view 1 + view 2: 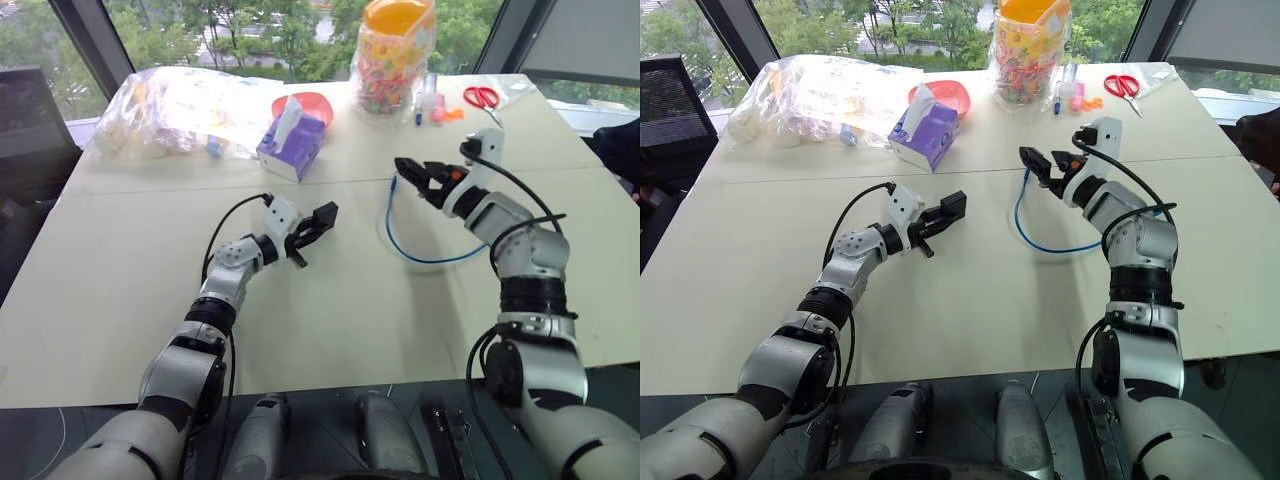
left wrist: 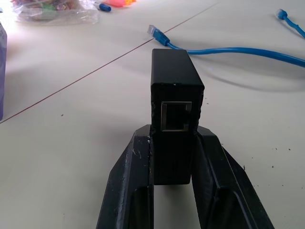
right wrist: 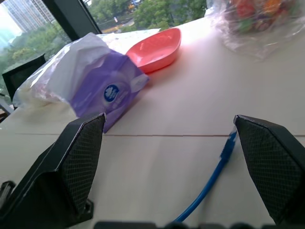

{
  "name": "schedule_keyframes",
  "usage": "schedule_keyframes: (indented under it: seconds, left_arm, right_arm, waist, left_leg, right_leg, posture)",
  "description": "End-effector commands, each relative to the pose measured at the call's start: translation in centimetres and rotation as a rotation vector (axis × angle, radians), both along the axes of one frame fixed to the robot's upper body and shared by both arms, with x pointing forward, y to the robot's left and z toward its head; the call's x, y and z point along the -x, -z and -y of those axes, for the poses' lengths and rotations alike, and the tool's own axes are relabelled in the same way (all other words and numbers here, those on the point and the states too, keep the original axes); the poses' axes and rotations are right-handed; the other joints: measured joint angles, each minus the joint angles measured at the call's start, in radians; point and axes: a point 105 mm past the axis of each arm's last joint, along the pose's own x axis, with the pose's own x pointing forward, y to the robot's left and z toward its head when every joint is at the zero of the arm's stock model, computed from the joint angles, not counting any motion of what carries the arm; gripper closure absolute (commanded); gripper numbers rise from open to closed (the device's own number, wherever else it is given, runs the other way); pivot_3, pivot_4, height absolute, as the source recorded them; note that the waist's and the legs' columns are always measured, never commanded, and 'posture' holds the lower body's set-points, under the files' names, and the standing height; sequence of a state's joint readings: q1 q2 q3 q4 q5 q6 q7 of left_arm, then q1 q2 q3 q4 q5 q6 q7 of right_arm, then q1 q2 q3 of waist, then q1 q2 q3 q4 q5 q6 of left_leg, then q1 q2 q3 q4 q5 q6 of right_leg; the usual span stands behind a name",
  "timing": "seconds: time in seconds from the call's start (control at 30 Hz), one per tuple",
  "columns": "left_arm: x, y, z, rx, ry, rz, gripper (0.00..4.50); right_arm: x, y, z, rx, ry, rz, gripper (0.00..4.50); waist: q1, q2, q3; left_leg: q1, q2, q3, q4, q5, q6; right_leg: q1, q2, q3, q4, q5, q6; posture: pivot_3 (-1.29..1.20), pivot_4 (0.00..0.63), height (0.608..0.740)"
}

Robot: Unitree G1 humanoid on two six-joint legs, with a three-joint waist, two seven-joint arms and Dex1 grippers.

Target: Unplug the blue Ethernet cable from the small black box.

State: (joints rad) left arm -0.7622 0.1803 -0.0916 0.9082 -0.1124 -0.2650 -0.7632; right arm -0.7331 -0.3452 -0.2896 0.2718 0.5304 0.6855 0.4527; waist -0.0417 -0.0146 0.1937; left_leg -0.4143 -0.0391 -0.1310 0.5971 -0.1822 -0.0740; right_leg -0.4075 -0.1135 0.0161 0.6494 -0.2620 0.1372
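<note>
On pale tabletop [image 1: 330,320], curved blue Ethernet cable [image 1: 425,259] under spread right end effector [image 1: 420,177]; matte small black box [image 2: 174,114] clamped in left end effector [image 2: 174,157].

Box [image 2: 174,114] in L gripper [image 1: 318,228], cable [image 1: 420,256] on table [image 1: 120,300] to its right, tissue pack [image 1: 292,140] behind.
</note>
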Motion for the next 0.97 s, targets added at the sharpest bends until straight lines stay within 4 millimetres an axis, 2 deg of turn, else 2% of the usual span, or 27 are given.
schedule_keyframes:
  seconds: [0.03,0.27,0.33,0.47,0.63,0.8,0.97]
  left_arm:
    - [0.0,0.8,-0.5,-0.016,-0.01,-0.034,2.98]
    - [0.2,0.9,-1.3,-0.018,-0.017,-0.028,0.5]
    - [0.4,0.7,-1.8,-0.028,-0.017,-0.011,0.03]
    - [0.6,-0.9,-3.1,-0.004,-0.035,0.037,0.03]
    - [1.3,-4.7,-5.2,0.067,-0.105,0.122,0.03]
    - [3.1,-7.5,-6.5,0.128,-0.137,0.121,0.03]
    - [4.8,-9.2,-7.6,0.158,-0.159,0.09,0.03]
  right_arm:
    - [1.0,-2.1,-0.6,-0.017,-0.015,0.069,0.0]
    - [1.1,-1.6,0.1,0.033,0.005,0.056,0.0]
    - [1.1,-1.5,0.2,0.058,-0.005,0.059,0.0]
    - [1.5,-1.4,0.2,0.115,-0.032,0.07,0.0]
    - [2.2,-0.6,1.1,0.178,-0.029,0.067,0.0]
    - [3.4,0.7,1.4,0.27,-0.075,0.046,0.0]
    - [5.2,1.6,1.9,0.357,-0.149,0.025,0.0]
  waist:
    - [-0.001,0.0,0.0]
    - [-0.003,0.0,0.0]
    - [-0.004,0.0,0.0]
    - [-0.005,0.0,0.0]
    - [0.0,0.0,0.0]
    - [0.001,0.0,0.0]
    - [0.001,0.0,0.0]
  left_leg:
    - [0.0,0.0,0.0,0.0,0.0,0.0]
    - [0.002,0.0,0.0,0.0,0.0,0.0]
    - [0.002,0.0,0.0,0.0,0.0,0.0]
    - [0.003,0.0,0.0,-0.001,0.0,0.0]
    - [0.002,0.001,0.0,-0.001,0.0,0.0]
    - [0.002,0.0,0.0,-0.001,0.0,0.0]
    - [0.002,0.001,0.0,-0.001,0.0,0.0]
  right_leg:
    - [0.0,0.0,0.0,0.0,0.0,0.0]
    - [0.001,0.0,0.0,0.0,0.0,0.0]
    - [0.001,0.0,0.0,0.0,0.0,0.0]
    - [0.001,0.0,0.0,0.0,0.0,0.0]
    - [0.001,0.0,0.0,0.0,0.0,0.0]
    - [0.002,0.0,0.0,-0.001,0.0,0.0]
    - [0.002,0.0,0.0,-0.001,0.0,0.0]
  posture:
    - [0.0,0.15,0.726]
    - [0.0,0.15,0.726]
    - [0.0,0.15,0.726]
    - [0.0,0.15,0.726]
    - [0.0,0.15,0.726]
    - [0.0,0.15,0.726]
    - [0.0,0.15,0.726]
